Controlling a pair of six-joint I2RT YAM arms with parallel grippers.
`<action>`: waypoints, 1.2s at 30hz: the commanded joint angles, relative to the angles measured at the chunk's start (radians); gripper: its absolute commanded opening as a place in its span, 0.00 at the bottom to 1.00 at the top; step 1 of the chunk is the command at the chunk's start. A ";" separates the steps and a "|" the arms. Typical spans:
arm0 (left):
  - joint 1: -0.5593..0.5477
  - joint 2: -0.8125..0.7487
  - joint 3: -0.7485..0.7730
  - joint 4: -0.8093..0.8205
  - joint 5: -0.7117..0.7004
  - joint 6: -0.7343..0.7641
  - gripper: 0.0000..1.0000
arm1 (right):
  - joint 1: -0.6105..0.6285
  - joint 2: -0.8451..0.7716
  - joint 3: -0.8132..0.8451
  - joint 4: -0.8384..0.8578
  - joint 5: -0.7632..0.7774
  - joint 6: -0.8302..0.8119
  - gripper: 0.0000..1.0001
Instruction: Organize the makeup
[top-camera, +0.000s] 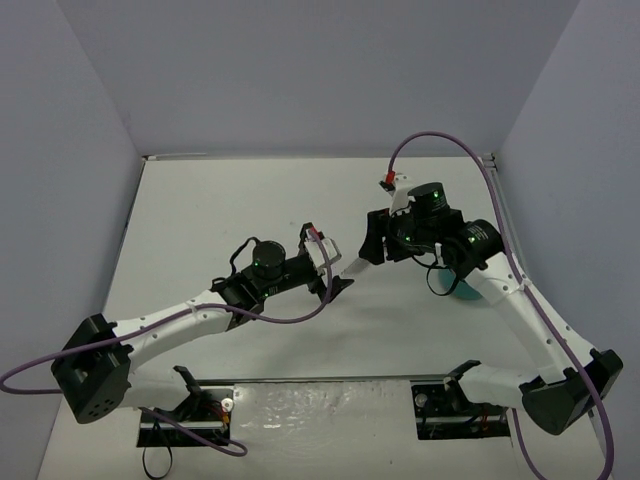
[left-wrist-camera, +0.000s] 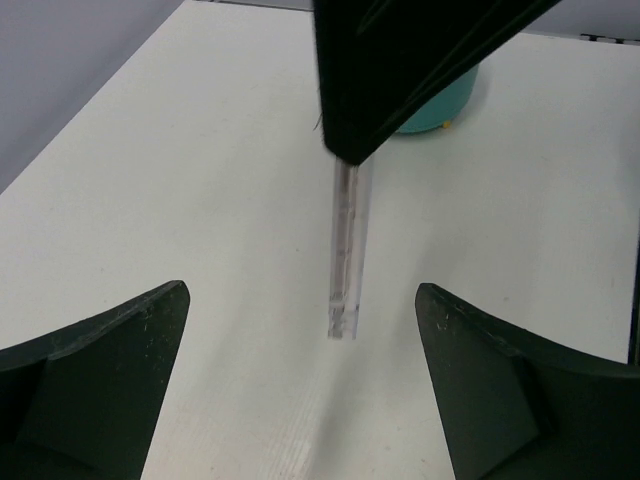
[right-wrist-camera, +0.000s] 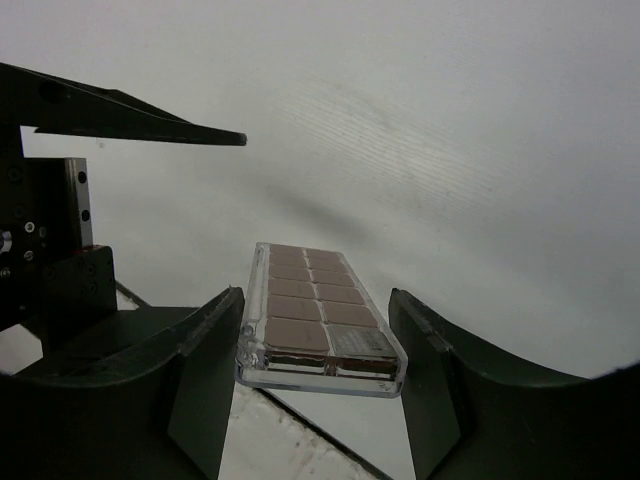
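Right fingers (right-wrist-camera: 205, 390) apparently pinch the clear-cased brown palette (right-wrist-camera: 320, 330).

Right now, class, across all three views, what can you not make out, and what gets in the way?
- Teal tub: in the top view the right arm covers most of it; in the left wrist view the right hand cuts off its top. Contents unseen.
- Palette: edge-on in the left wrist view, pans hidden; a sliver in the top view.
- Other makeup: in no view.

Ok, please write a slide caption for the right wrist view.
The right gripper holds a clear brown-pink palette above the table, beside the open left gripper.
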 joint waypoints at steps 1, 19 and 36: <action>-0.006 -0.104 0.049 0.003 -0.178 -0.110 0.97 | 0.000 -0.008 0.123 -0.141 0.203 -0.072 0.00; 0.025 -0.435 0.362 -0.834 -0.743 -0.192 0.97 | -0.340 0.027 0.229 -0.365 0.427 -0.184 0.00; 0.218 -0.594 0.169 -0.774 -0.644 -0.164 0.97 | -0.476 0.023 0.273 -0.475 0.358 -0.457 0.00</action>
